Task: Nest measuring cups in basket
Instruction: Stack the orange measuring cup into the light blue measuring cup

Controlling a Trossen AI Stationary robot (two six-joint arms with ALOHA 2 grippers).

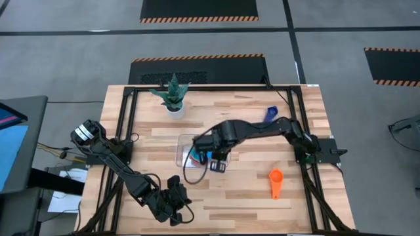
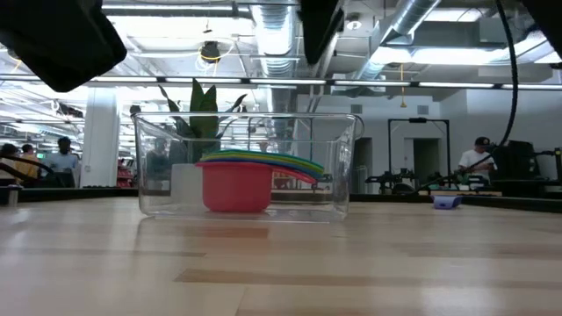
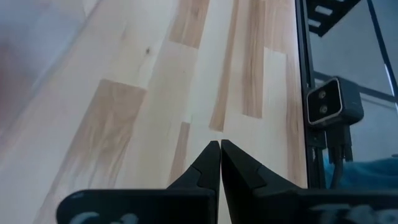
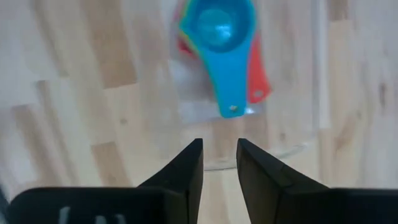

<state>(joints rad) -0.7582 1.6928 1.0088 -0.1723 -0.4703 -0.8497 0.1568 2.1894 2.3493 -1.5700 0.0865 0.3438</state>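
Step in hand, as judged: release of a cup into the stack, collection of the next cup not yet begun.

Basket [image 1: 186, 156] at frame centre in the high view, just left of the right gripper [image 1: 218, 164]. Nested stack [image 2: 250, 178] inside it in the low view: red cup lowest, green, yellow and blue rims above. Light blue cup [image 4: 221, 46] uppermost in the right wrist view, handle lying over a red handle beneath.

Right gripper above the basket's near wall, fingers [image 4: 186, 168] parted by a narrow gap, nothing between them. Left gripper [image 3: 220, 163] at lower left of the high view, over bare table, fingertips pressed together, nothing held.

Outstanding: orange cup [image 1: 275, 181] on the table at lower right of centre, well apart from the basket; dark blue cup [image 1: 270, 114] at upper right, near the right arm. Plant pot [image 1: 174, 108] above the basket, not involved.

Next move, as judged: right gripper clear of the basket rim, then across to one loose cup, a grip at its handle, bowl upward for nesting.
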